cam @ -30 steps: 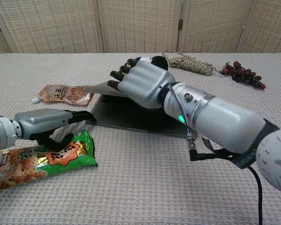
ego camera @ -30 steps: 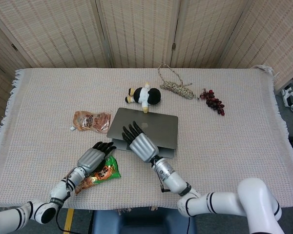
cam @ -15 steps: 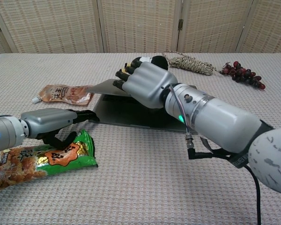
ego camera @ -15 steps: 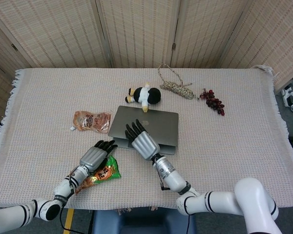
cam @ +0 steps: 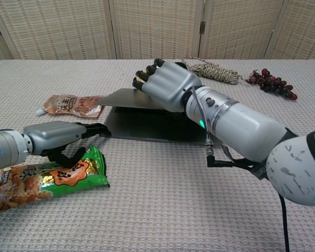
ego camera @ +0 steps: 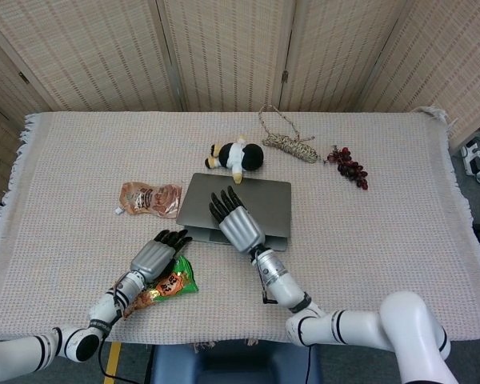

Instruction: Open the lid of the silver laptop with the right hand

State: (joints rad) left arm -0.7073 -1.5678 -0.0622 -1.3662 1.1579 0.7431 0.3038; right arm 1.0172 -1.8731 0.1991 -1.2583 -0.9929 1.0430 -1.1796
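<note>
Since a second earlier, the right hand (cam: 165, 84) had risen and carried the front edge of the laptop lid (cam: 134, 98) higher, so the gap over the base had widened in the chest view. Its fingers (cam: 147, 71) were curled close together at that front-left edge; whether a thumb sat under the lid could not be told. From above, the same hand (ego camera: 238, 226) lay over the near-left part of the silver laptop (ego camera: 264, 200), which sat a little in front of the table's middle, on the woven tablecloth (ego camera: 400, 240). The left hand (cam: 58, 137) rested palm down near the front-left edge, its dark fingers (cam: 94, 130) stretched side by side toward the laptop's left corner, holding nothing, above a green snack bag (cam: 52, 178). A brown sauce pouch (ego camera: 148, 198) lay just left of the laptop. Behind the laptop, a black-and-white plush toy (ego camera: 237, 156) lay close to its rear edge, with a coil of twine (ego camera: 292, 146) and a bunch of dark grapes (ego camera: 350, 167) further toward the back-right.
</note>
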